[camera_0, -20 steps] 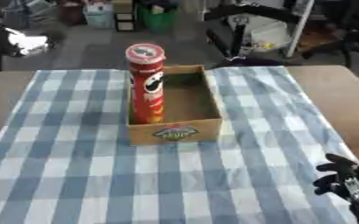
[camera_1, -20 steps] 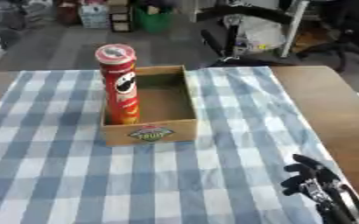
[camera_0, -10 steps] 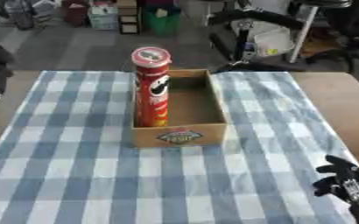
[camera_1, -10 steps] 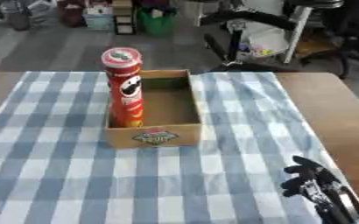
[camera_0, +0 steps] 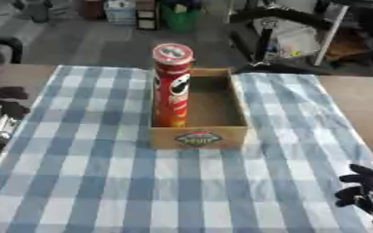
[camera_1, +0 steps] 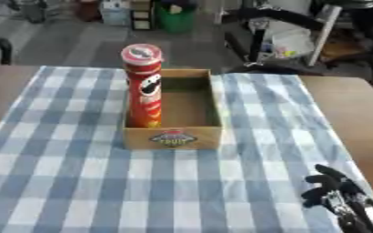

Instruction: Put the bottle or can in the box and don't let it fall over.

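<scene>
- Tall red cylindrical crisp can with a pale lid (camera_0: 172, 85): upright inside the shallow open cardboard box (camera_0: 222, 134), pressed to its left wall, clear of both hands.
- Likely light, stiff-walled and smooth; tall and narrow, so prone to tipping from any knock up high. Best taken around the middle of the tube, from the side.
- Box centred on the blue-and-white checked cloth (camera_0: 102, 182) over the brown table (camera_0: 357, 95), printed label at 6 o'clock.
- Left hand (camera_0: 0, 116), black: at 9 o'clock from the can, at the cloth's edge, well apart; fingers loosely curled, gripping nothing.
- Right hand (camera_1: 333, 193), black: at 5 o'clock, well apart, near the lower corner; fingers bent inward, empty.
- Judged done: can standing in the box.
</scene>
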Robot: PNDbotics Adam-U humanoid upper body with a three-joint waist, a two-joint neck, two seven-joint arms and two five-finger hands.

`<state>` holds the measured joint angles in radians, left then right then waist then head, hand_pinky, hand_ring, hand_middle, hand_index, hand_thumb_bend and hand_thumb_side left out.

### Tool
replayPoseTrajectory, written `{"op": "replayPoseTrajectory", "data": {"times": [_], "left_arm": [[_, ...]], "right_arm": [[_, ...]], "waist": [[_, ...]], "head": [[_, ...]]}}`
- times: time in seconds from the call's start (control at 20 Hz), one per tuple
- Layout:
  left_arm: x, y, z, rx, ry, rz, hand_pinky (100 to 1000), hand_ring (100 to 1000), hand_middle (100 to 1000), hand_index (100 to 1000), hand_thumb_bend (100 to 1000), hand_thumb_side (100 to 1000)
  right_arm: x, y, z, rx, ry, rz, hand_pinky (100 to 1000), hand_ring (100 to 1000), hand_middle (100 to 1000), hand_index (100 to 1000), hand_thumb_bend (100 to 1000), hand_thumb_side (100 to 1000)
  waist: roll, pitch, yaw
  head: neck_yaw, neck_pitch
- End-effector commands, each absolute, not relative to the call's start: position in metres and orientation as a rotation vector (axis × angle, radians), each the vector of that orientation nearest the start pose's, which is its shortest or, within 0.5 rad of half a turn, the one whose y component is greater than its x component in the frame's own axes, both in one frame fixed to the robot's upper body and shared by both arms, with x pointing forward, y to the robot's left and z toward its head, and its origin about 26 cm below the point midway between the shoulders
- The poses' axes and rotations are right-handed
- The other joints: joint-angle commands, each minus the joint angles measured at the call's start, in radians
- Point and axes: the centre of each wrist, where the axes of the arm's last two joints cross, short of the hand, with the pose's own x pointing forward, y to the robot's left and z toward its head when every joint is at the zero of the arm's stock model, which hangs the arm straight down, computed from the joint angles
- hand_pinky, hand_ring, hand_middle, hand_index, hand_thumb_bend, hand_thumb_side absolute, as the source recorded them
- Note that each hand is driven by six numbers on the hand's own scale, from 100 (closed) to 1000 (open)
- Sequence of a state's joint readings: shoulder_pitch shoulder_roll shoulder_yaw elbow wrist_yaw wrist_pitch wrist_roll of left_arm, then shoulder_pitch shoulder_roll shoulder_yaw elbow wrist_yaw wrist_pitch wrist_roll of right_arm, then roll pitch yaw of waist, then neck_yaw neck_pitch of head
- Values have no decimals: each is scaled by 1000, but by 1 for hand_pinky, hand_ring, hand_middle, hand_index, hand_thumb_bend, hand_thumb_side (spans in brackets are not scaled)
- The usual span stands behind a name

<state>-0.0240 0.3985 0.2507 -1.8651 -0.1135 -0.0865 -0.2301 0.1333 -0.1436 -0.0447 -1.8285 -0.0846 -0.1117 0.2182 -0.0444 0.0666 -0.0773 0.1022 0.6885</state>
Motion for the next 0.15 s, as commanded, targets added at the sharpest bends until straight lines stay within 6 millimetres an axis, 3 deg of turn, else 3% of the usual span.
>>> {"op": "replayPoseTrajectory", "data": {"times": [0.05, 0.15], "left_arm": [[266, 370, 130, 464, -1891, -525, 683, 670, 720, 828, 100, 659], [266, 369, 128, 454, -1885, -521, 683, 669, 719, 828, 100, 663]], "right_arm": [[240, -291, 39, 40, -1826, 226, 530, 577, 660, 848, 100, 643], [240, -291, 40, 42, -1827, 228, 530, 577, 660, 848, 100, 643]], "waist": [[2, -10, 0], [2, -10, 0]], "head": [[3, 11], [3, 15]]}}
